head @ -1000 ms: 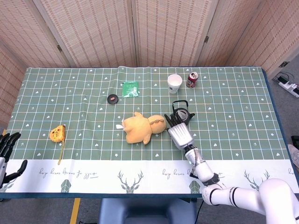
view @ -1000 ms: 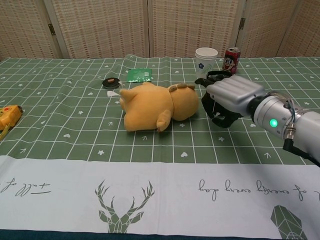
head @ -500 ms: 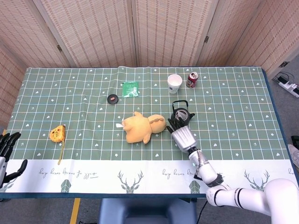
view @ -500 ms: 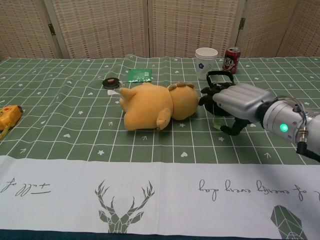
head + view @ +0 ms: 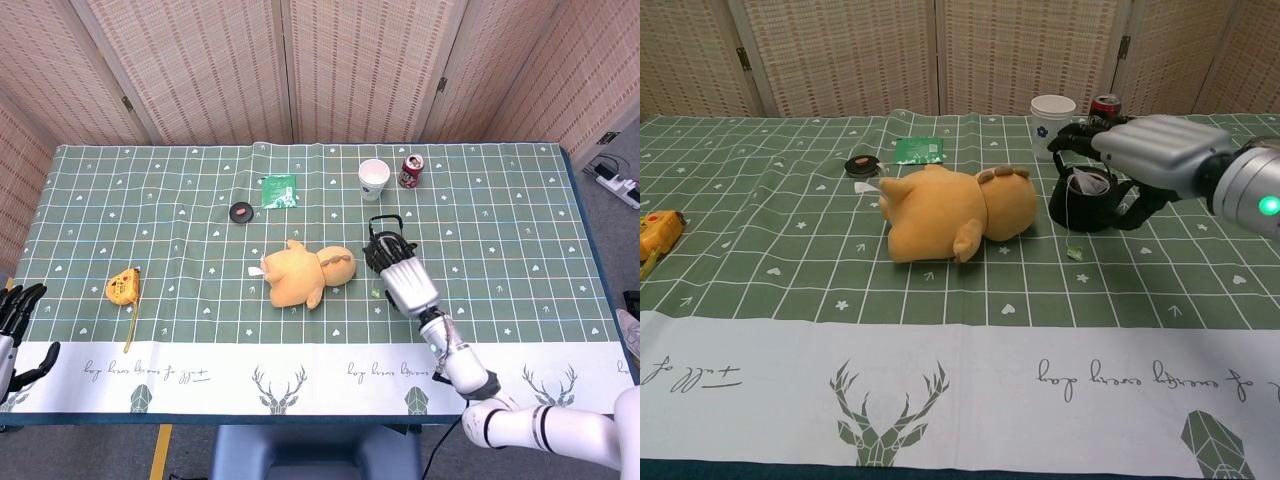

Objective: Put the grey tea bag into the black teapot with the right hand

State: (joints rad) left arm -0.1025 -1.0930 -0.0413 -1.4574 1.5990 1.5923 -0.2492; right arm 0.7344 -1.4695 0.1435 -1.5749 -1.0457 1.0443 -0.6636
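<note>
The black teapot point(image 5: 1081, 207) stands right of a yellow plush toy. The grey tea bag point(image 5: 1092, 183) lies in the pot's mouth. Its string hangs down the pot's front to a small green tag point(image 5: 1076, 253) on the cloth. My right hand point(image 5: 1152, 153) hovers just above and right of the pot, fingers spread over the handle and holding nothing. In the head view the right hand point(image 5: 404, 277) covers part of the teapot point(image 5: 383, 246), with the tag point(image 5: 376, 292) beside it. My left hand point(image 5: 16, 332) hangs open off the table's front left corner.
The plush toy point(image 5: 950, 210) lies close to the pot's left. Behind the pot are a white paper cup point(image 5: 1053, 118) and a red can point(image 5: 1103, 102). A green packet point(image 5: 918, 150) and a black round lid point(image 5: 860, 163) lie further left, and a yellow tape measure point(image 5: 655, 228) is at the far left.
My right hand has risen and shifted back and right, from in front of the teapot to above it. The tea bag now sits in the pot's mouth, and its tag lies on the cloth.
</note>
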